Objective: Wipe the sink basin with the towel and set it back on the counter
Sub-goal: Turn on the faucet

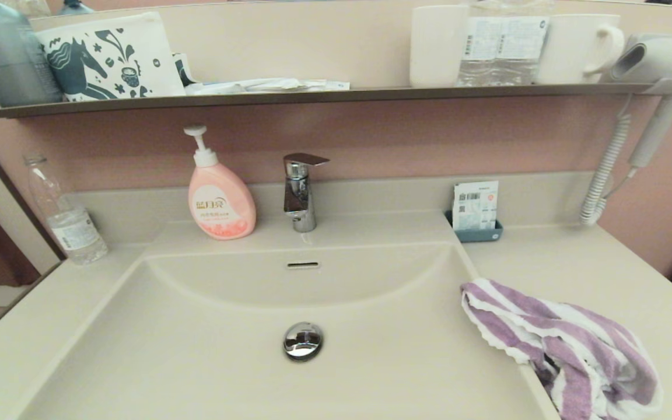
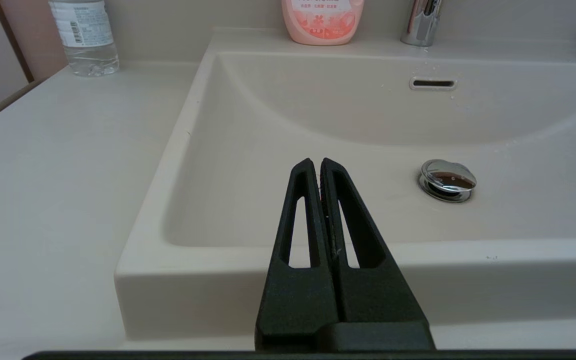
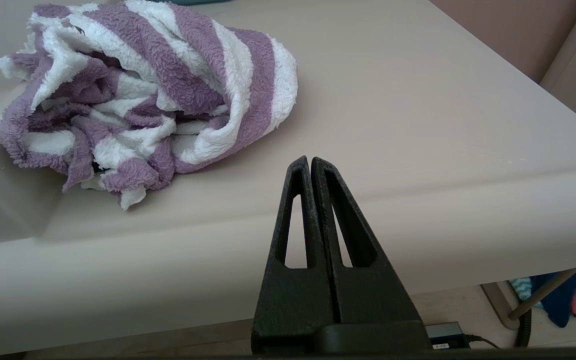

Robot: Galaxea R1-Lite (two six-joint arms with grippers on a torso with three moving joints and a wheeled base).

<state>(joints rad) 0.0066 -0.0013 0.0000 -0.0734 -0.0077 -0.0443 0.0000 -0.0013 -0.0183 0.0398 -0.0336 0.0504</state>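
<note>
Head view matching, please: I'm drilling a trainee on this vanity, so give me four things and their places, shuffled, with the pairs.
Things:
1. towel
2. soap bottle
3. water bottle
4. drain plug

Places:
A. counter corner at the far left
B. middle of the sink basin floor
C. bunched on the counter right of the basin, one edge hanging over its rim
D. just left of the tap

Pairs: 1-C, 2-D, 3-A, 4-B

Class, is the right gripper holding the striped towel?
No. The right gripper is shut on nothing, apart from the towel bunched on the counter.
</note>
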